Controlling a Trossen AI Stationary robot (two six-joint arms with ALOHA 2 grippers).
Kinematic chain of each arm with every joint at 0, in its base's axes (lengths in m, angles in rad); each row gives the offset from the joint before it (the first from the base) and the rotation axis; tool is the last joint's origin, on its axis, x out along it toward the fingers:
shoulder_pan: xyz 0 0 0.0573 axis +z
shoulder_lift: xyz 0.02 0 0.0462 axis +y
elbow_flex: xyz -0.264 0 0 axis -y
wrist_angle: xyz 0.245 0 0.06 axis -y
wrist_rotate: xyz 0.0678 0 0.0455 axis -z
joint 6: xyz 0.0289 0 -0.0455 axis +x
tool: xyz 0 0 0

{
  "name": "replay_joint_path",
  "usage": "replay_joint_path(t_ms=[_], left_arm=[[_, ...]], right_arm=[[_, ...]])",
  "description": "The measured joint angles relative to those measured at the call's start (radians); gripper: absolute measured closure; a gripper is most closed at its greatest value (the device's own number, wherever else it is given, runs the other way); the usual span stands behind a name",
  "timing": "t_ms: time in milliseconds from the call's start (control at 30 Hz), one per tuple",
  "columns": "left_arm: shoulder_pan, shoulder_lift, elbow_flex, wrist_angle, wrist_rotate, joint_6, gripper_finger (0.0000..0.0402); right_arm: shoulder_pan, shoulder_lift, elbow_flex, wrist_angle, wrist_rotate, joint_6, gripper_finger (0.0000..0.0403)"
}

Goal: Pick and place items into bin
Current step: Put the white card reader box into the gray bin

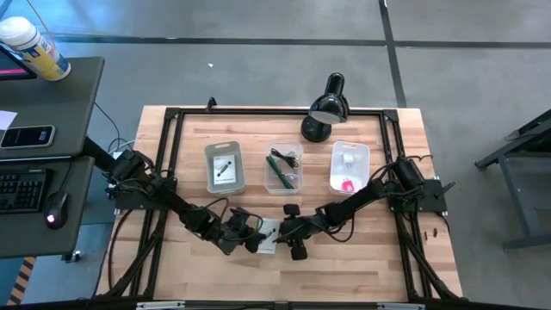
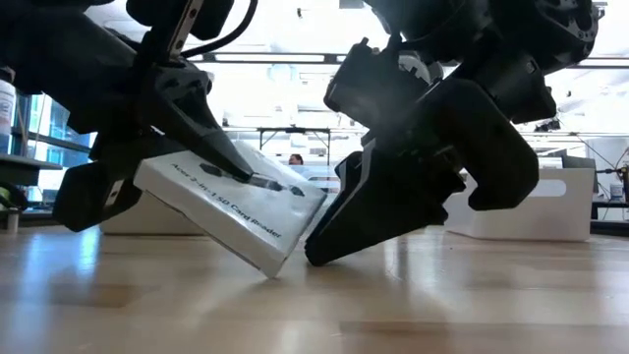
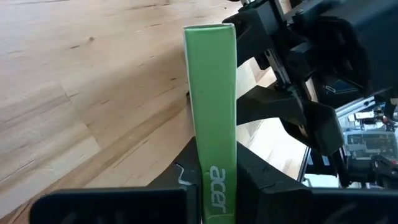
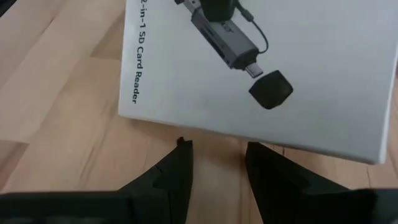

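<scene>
Left hand [image 2: 211, 147] clamps tilted card reader box [image 2: 231, 202], corner on desk [image 2: 393, 305]; right hand [image 4: 214, 168] open beside it.

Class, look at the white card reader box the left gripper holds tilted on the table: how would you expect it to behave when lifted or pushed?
The card reader box looks stiff: its edges stay straight in the left gripper. Probably light, being thin. Resting on one corner, it would likely tip flat if released. The right gripper waits beside it.

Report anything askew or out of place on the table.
The white SD card reader box sits tilted, one corner on the table, clamped by the left gripper. The right gripper rests beside it.
</scene>
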Motion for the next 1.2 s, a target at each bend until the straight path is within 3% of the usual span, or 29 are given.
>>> replay_joint_path(t_ms=[300, 733, 867, 1200], left_arm=[[-0.001, -0.007, -0.003, 0.053, -0.016, 0.086, 0.0360], [0.000, -0.149, -0.003, 0.050, -0.040, 0.393, 0.0368], [0.000, -0.228, -0.002, -0.054, -0.062, 0.448, 0.0373], [0.000, -0.556, -0.002, -0.551, -0.182, 0.490, 0.0374]], right_arm=[[0.000, -0.018, 0.002, -0.055, -0.004, 0.044, 0.0263], [0.001, -0.114, 0.000, -0.226, -0.054, 0.078, 0.0263], [0.001, -0.145, 0.000, -0.253, -0.053, 0.097, 0.0263], [0.001, -0.206, 0.000, -0.265, -0.047, 0.140, 0.0263]])
